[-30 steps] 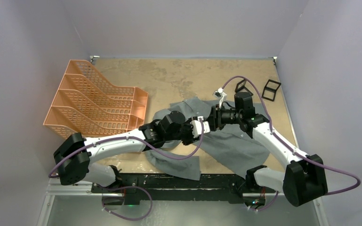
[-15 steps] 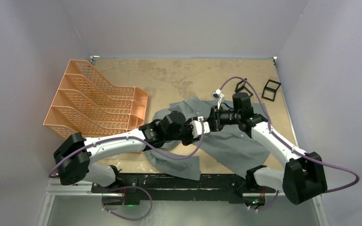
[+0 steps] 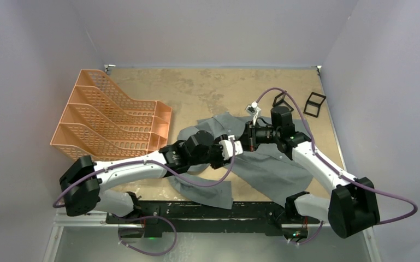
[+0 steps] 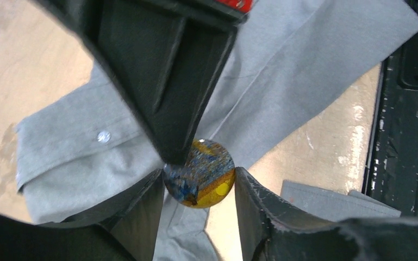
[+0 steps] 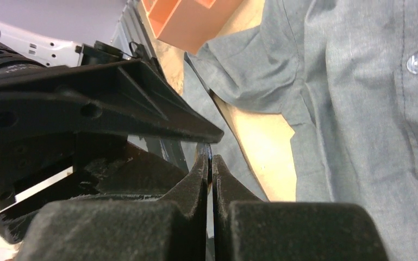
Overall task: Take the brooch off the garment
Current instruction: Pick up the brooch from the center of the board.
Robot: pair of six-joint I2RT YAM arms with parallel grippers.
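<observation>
Two arms meet at the centre of the overhead view. One grey long-sleeved collared shirt (image 3: 273, 169) lies crumpled on the tan table (image 3: 207, 87). One orange mesh file tray with four slots (image 3: 109, 117) stands at the left, and two small black wire frames (image 3: 279, 100) (image 3: 315, 103) sit at the upper right.

One round brooch (image 4: 199, 173), mottled blue, orange and yellow with a glossy face, shows in the lower centre of the left wrist view. There it sits above the shirt, between the left pincer (image 4: 198, 176) fingers, which stand part open and touch its sides. The right pincer (image 5: 209, 157) is fully closed, its tip at the brooch's upper-left rim. Whether it pinches the rim cannot be told.

Compared with a second ago, the left arm has shifted slightly leftward. Shirt, tray and frames lie unchanged.
</observation>
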